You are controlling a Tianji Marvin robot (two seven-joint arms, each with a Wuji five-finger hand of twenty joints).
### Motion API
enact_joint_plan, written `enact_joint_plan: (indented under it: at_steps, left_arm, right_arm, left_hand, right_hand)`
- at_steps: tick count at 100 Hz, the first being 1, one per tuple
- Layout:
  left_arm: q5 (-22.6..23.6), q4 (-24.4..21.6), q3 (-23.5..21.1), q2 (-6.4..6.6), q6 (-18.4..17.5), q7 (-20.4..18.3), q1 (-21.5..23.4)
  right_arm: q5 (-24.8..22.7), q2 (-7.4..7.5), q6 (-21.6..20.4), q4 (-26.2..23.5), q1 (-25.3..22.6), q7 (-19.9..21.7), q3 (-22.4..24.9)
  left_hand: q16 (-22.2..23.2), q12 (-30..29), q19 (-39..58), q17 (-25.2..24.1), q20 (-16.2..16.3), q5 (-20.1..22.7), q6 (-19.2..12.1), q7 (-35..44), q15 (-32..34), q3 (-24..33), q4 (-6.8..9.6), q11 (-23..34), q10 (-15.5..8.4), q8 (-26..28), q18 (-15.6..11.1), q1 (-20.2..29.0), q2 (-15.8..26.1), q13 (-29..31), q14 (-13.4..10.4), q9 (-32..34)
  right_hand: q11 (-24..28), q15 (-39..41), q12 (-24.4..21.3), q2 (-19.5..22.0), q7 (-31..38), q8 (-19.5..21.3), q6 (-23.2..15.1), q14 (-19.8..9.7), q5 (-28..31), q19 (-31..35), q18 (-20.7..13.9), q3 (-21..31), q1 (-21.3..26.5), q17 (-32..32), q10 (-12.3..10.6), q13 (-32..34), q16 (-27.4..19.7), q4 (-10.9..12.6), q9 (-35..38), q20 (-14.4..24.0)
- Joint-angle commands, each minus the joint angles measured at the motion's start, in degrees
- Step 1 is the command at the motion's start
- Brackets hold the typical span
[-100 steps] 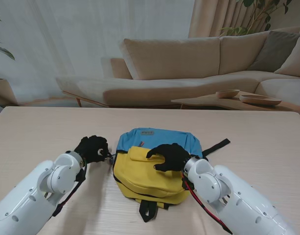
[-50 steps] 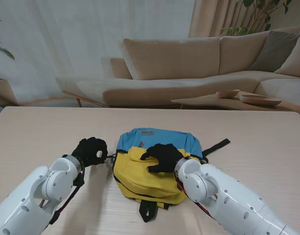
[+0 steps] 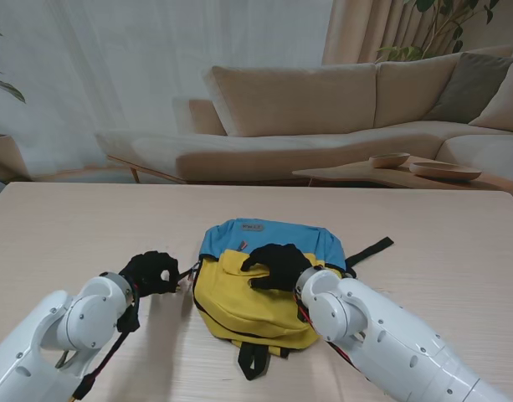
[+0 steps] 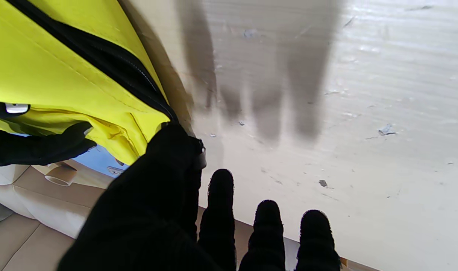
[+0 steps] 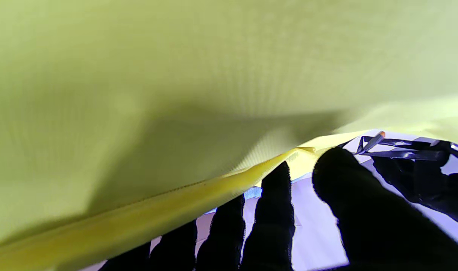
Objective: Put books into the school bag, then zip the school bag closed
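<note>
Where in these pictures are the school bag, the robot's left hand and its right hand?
school bag [image 3: 239,306]: stand view, on the yellow front panel.
left hand [image 3: 151,272]: stand view, on the back of the black glove, beside the bag's left edge.
right hand [image 3: 277,265]: stand view, on the knuckles resting on the bag.

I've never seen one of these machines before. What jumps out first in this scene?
A bright yellow and blue school bag lies in the middle of the pale wooden table, nearer to me. Two white arms end in black-gloved hands: the right hand rests on top of the bag, while the left hand pinches something at the bag's left edge, by the black zipper. A beige sofa stands behind.
</note>
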Motion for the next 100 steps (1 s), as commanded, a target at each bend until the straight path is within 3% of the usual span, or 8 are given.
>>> enact_joint_plan:
  at_steps: [1,22,40,76,100]
  left_arm:
    - [-0.4,-0.4,0.2,0.18,0.3,-2.2,0.1]
    - [-0.6,-2.5,0.1,0.32,1.5,-3.1,1.7]
    - [0.3,-6.8,-1.8,-0.12,2.3,-1.0,6.2]
    - [3.9,-15.2,-4.5,-0.38,3.3,-0.2,15.4]
    - [4.5,-19.7,-4.9,-0.72,3.7,1.6,21.2]
  right_arm:
    - [0.0,-0.16,0.4,1.4,-1.0,1.5,-0.3]
    - [1.3,-0.50,1.9,2.4,0.3,1.8,-1.8]
    - [1.7,-0.59,6.2,3.1,2.0,3.2,-4.2]
    - [2.2,-1.53,12.4,3.7,3.1,1.7,-6.0]
    - [2.7,-1.89,14.4,3.7,3.8,1.6,-6.7]
  left_hand:
    - [0.7,0.8,1.5,-0.3,1.6,3.0,0.5,1.2,0.6,0.1,0.53,0.7,0.1,-1.3,1.3,4.2,0.6,0.3,0.6,1.2]
    - [1.2,1.5,1.7,-0.1,1.9,2.8,-1.3,1.2,1.3,0.2,0.55,1.8,0.2,-2.0,1.2,4.3,0.9,0.7,1.0,1.9]
    - [1.4,1.7,2.1,0.0,2.2,2.8,-1.4,1.5,1.6,-0.1,0.69,1.9,0.5,-1.6,1.4,4.2,1.0,0.9,1.3,2.3]
    - [1.8,2.0,5.5,0.2,3.0,3.1,-1.4,1.3,2.5,-0.1,0.94,1.9,0.7,-1.0,1.9,4.1,0.9,2.3,1.8,3.7]
    - [1.8,2.5,13.6,-2.3,0.1,3.3,-1.4,0.9,2.7,-0.2,1.06,2.1,0.8,0.5,1.7,4.1,0.9,2.6,1.9,4.1]
  right_hand:
    - [2.1,0.3,0.9,-0.2,1.8,1.2,3.9,-1.0,1.4,2.8,2.2,1.5,-0.9,2.3,5.2,2.1,0.7,2.1,2.9,1.7]
    - [2.2,1.0,0.9,0.2,1.6,0.8,4.2,-0.6,1.3,4.0,2.9,1.8,-1.0,3.6,5.4,4.3,1.0,1.9,4.2,2.5]
    - [2.4,1.4,1.1,1.7,1.8,0.4,6.6,0.0,2.4,5.1,3.6,0.5,-1.5,3.3,6.5,4.8,1.3,1.8,5.0,3.4]
    - [3.0,1.8,1.5,2.6,-0.2,-1.4,10.8,1.2,0.9,6.6,5.0,-1.0,-2.5,2.7,7.6,4.3,1.7,2.1,4.2,4.5]
    - [3.2,1.8,1.6,2.9,-0.3,-2.0,10.9,1.2,0.5,7.2,5.0,-1.5,-2.4,2.7,7.4,4.0,1.7,2.3,3.8,5.0]
